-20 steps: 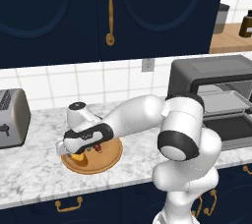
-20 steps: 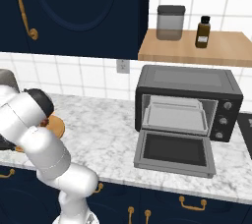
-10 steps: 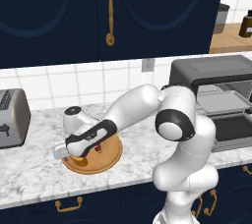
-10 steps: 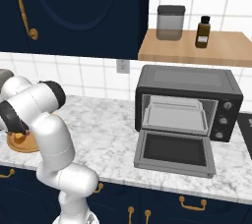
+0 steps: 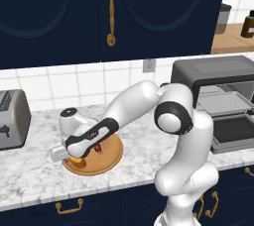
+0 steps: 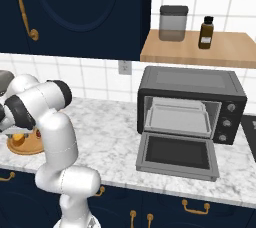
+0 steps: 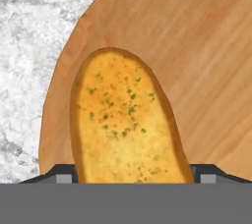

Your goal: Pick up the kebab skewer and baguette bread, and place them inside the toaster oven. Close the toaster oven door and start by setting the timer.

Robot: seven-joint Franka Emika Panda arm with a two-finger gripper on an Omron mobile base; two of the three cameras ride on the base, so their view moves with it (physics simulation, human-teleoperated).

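While the gripper (image 7: 133, 175) sits low over the wooden plate (image 7: 206, 61), its fingers straddle the bread (image 7: 125, 125) w/ jaws wide, grip unclear.

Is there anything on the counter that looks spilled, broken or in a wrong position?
Nothing stands out. The bread lies flat on the wooden plate, the skewer is beside it, and the toaster oven stands with its door folded down, its tray level inside.

Golden crusty herb-flecked baguette bread (image 7: 125, 125) between the claw's tips, matt wood-grain plate (image 7: 206, 61) beneath, glossy veined marble counter (image 7: 29, 46) beyond
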